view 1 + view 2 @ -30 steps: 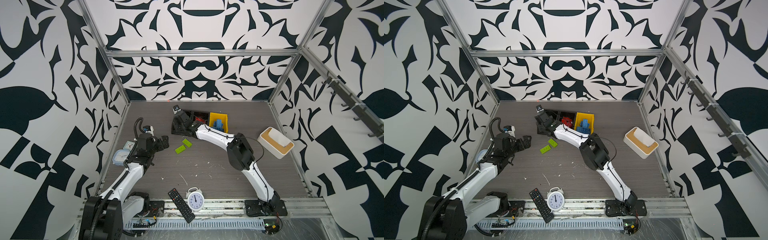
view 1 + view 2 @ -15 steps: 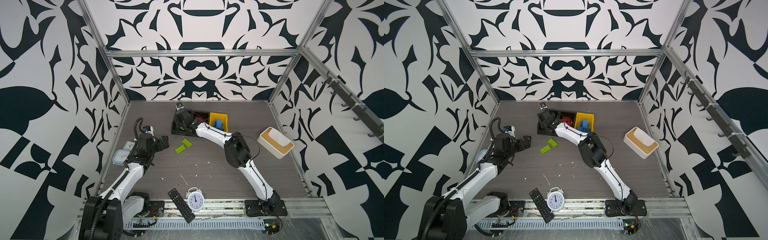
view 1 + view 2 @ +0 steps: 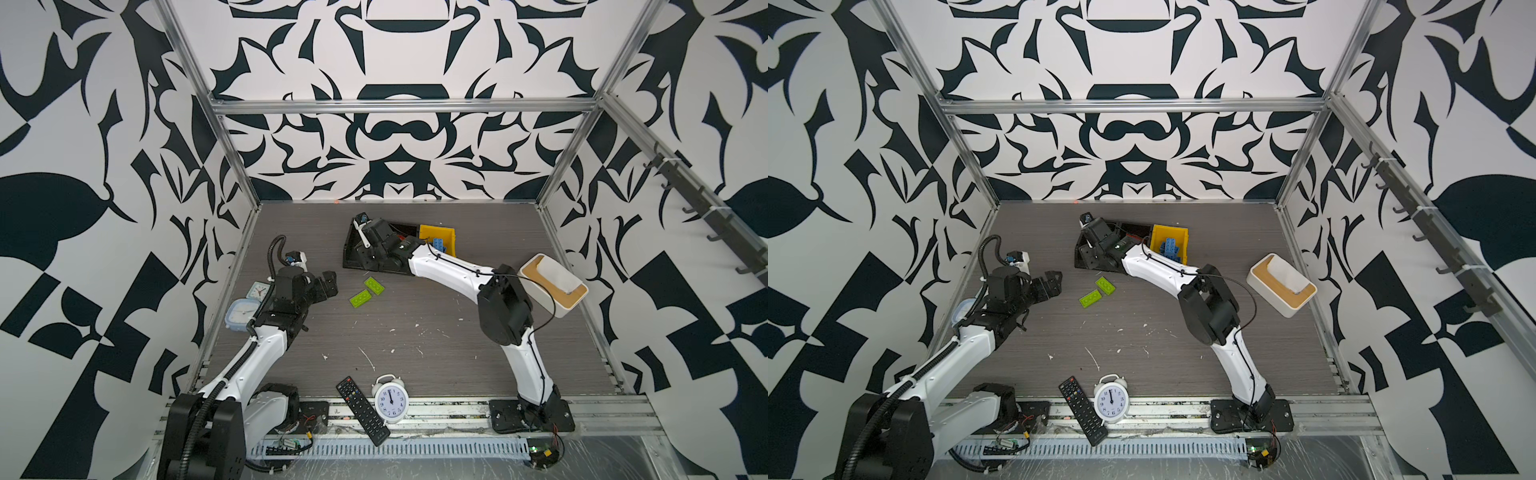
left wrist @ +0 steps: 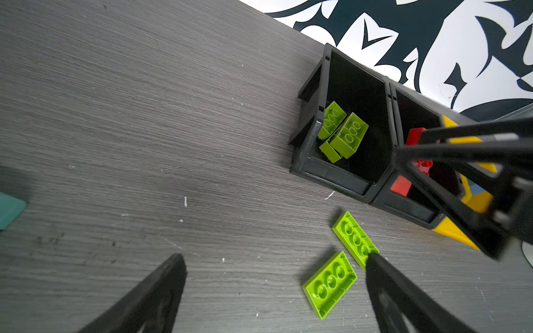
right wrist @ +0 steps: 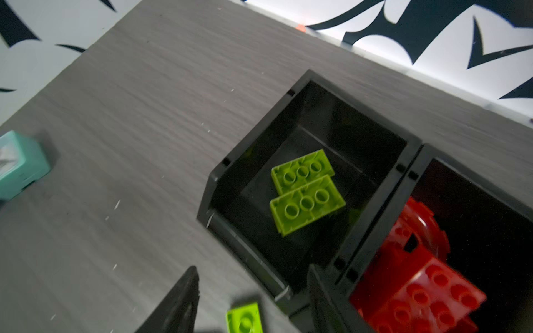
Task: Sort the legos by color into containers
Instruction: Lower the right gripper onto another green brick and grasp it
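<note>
Grey tabletop [image 3: 415,353] — bins [image 4: 337,176] near back wall [image 3: 395,166]

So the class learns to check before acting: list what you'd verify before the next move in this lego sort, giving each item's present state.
1. Left gripper open, empty: ok.
2. Right gripper open, nothing held: ok.
3. Black bin with green bricks shows no other colour: ok.
4. Second black bin shows only red bricks: ok.
5. Yellow bin holds only blue bricks: cannot tell, arm hides part.
6. Table free of legos: not ok, two loose green bricks lie near the left gripper.
</note>
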Robot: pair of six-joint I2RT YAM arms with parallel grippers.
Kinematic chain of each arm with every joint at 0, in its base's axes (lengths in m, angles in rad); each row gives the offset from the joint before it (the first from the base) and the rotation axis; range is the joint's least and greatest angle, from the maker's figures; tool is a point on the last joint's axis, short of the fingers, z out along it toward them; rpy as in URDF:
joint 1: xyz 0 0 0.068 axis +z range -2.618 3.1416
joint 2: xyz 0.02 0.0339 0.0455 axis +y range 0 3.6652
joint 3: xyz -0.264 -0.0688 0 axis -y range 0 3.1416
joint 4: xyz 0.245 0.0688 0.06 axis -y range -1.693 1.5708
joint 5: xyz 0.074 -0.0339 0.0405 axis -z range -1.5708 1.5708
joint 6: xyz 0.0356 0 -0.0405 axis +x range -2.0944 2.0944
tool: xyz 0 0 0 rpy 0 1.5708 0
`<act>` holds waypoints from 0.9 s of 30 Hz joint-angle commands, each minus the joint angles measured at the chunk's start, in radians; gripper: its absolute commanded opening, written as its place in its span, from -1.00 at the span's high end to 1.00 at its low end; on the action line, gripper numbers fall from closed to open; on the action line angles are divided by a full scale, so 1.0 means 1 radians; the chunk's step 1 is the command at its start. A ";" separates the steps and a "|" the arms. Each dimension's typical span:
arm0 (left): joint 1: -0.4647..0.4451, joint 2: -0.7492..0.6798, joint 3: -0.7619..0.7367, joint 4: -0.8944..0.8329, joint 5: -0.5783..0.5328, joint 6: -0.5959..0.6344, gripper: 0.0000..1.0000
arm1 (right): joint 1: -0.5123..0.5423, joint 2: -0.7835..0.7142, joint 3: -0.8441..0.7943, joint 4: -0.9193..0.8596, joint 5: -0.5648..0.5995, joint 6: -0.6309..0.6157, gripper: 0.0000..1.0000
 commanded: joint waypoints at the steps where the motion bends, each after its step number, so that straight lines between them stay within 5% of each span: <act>1: 0.004 -0.019 -0.011 -0.001 -0.007 -0.008 -1.00 | 0.010 -0.067 -0.090 -0.067 -0.061 -0.017 -0.25; 27: 0.004 -0.010 -0.009 -0.001 -0.009 -0.004 -1.00 | 0.010 0.044 -0.113 -0.024 -0.024 -0.017 -0.29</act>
